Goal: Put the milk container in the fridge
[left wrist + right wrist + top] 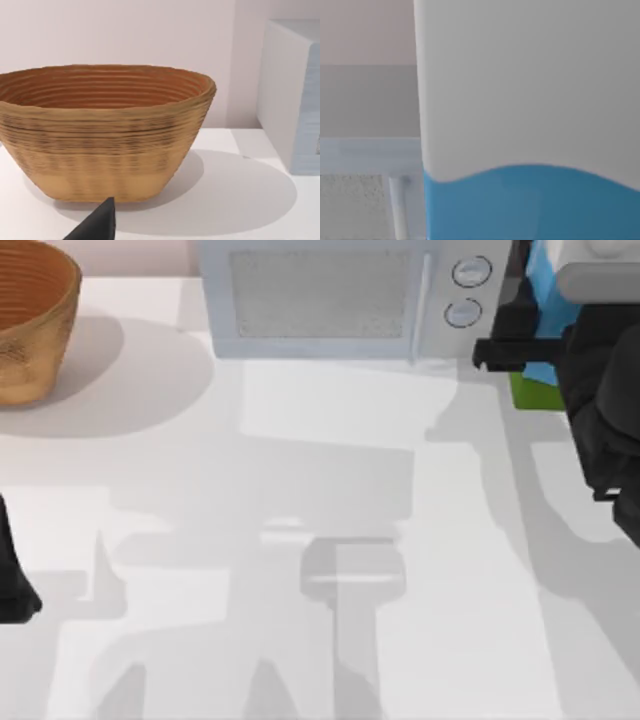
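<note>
Right end effector (500, 345) at 1 o'clock beside the milk container (545, 300), positioned to grip; finger gap can't tell.

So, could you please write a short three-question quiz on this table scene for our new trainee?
1. True or false: the woven tan wicker basket stands at the table's right.
2. Which arm's gripper is at the blue, green-based, white-topped milk carton? A) left B) right
3. Fill in: the carton stands just right of the light blue-grey ______ with two round dials.

Key:
1. False: it stands at the far left.
2. B: the right gripper is beside the carton, near the top view's right edge; the left gripper is parked by the basket.
3. microwave.
</note>
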